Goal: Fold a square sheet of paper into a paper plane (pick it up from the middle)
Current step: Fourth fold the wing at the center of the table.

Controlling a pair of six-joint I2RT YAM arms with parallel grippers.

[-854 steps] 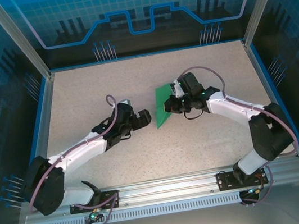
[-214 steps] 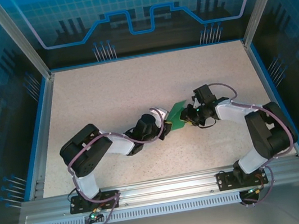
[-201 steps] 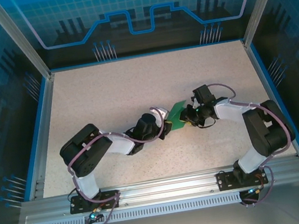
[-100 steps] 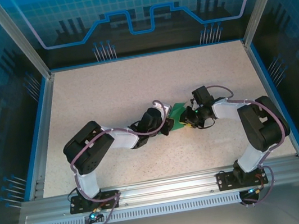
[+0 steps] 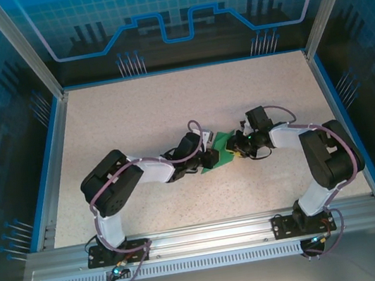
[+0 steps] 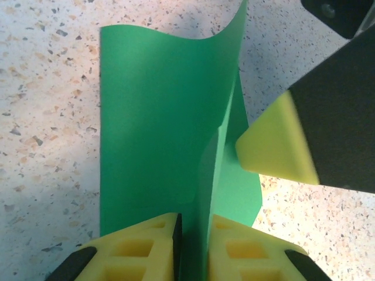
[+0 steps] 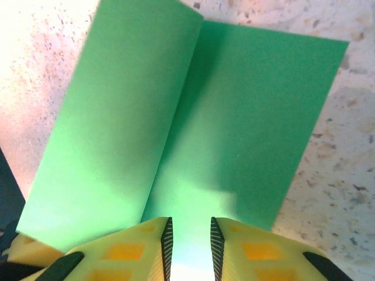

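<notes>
Top external view: near the middle of the speckled table (image 5: pixel 133 113), left gripper (image 5: pixel 212 159) and right gripper (image 5: pixel 234 149) set nose to nose, with the square sheet of paper (image 5: pixel 221 142) between them as a small creased green patch, partly hidden under both wrists. Both arms bent low over the tabletop, reaching in from opposite sides.

From the left wrist: yellow fingers (image 6: pixel 146 243) pressed nearly together at the bottom edge, pinching a raised ridge of the sheet (image 6: pixel 152 117) just ahead of the left gripper (image 6: pixel 192 228). Left of that ridge, a broad green panel lying on the table, curled upward at the far edge. Right of it, a narrower panel spreading out flat, and just beside the ridge one yellow fingertip (image 6: pixel 272 143) of the right gripper on its black body. Touching the paper or only close to it: cannot tell.

From the right wrist: yellow fingers (image 7: pixel 117 257) parted at the bottom, over the sheet (image 7: pixel 252 117), with a clear gap between them at the right gripper (image 7: pixel 189 231). Ahead of it, two green panels divided by a slanting crease: the right one flat on the table, the left one lifted as a flap with a rounded fold at its far end. At the flap's lower left corner, a scrap of yellow finger (image 7: pixel 26 249) from the left gripper.
</notes>
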